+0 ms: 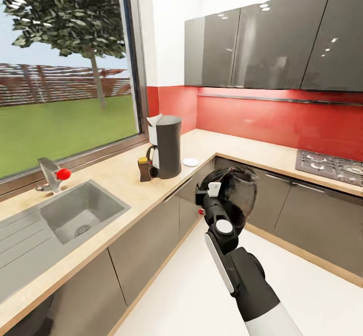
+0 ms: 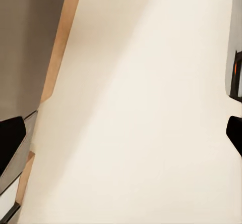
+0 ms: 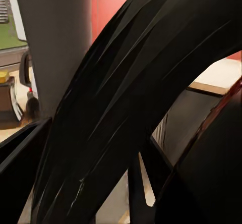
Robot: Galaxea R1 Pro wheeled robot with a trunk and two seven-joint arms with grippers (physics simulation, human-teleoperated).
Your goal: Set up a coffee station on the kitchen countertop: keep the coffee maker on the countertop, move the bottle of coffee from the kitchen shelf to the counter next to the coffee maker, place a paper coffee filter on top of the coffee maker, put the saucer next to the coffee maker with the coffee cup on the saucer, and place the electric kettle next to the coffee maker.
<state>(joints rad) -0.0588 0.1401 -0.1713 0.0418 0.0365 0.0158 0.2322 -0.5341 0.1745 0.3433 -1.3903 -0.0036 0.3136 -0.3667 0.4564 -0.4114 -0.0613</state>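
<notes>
Head view, from the left: a steel sink (image 1: pixel 30 245) is set into the light wood desk (image 1: pixel 126 184), its near end cut off by the frame, with a tap (image 1: pixel 49 174) bearing a red knob behind it under the window (image 1: pixel 60 73). Further along the desk, beyond the right pincer (image 1: pixel 212 194) and to its left, stands the bottle of coffee (image 1: pixel 144 169), a small dark jar with a yellow lid, its label too small to read. It is just beside the coffee maker (image 1: pixel 168 147), which is tall, dark grey and upright. The paper coffee filter (image 1: pixel 153 126) shows as a white folded piece at the coffee maker's top, on its left side. On the other side of the coffee maker lies the saucer (image 1: pixel 190 162), a flat white disc near the desk's inner corner. The right pincer is held off the desk in front of the grey cabinet fronts, closed on the electric kettle (image 1: pixel 239 194). The kettle's dark glass body and black looping handle hide the fingertips. To the right of the pincer a gas hob (image 1: pixel 330 167) is cut off by the frame edge. In the left wrist view the left pincer (image 2: pixel 121 133) is spread wide over pale floor beside a cabinet front, with only the black tips of its fingers (image 2: pixel 10 138) in frame. In the right wrist view the kettle's black handle loop fills most of the picture, blurred by closeness. It covers part of the coffee maker beyond it.
</notes>
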